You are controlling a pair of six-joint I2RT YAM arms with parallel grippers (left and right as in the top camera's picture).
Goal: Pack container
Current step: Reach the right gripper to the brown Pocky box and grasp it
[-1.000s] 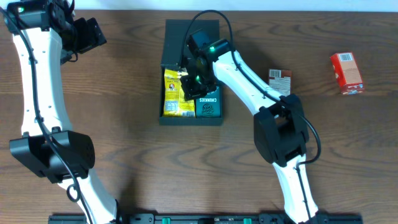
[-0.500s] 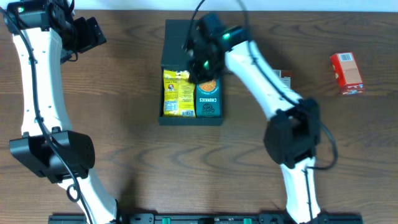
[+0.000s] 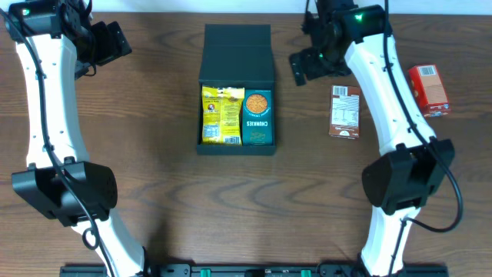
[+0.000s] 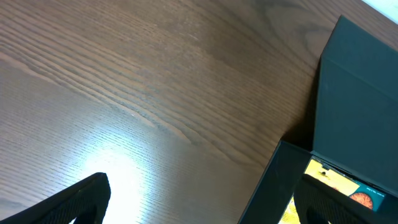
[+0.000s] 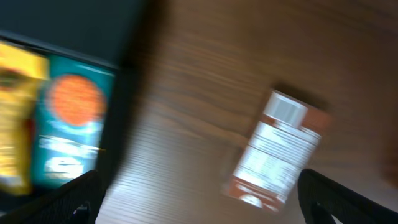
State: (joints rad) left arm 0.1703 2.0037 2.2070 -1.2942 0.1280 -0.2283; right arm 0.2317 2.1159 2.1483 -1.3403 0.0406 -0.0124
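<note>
so your right gripper (image 3: 306, 65) hung spread, empty, between the container (image 3: 236, 46) and the brown packet (image 3: 344, 112), probably to fetch it; your left gripper (image 3: 115, 40) sat spread, aside.

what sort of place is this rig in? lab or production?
Probably a lab bench set up for packing trials: a left arm and a right arm mounted at one wood-grain table, a dark container holding a yellow packet and a teal packet, a brown carton and a red carton lying loose.
</note>
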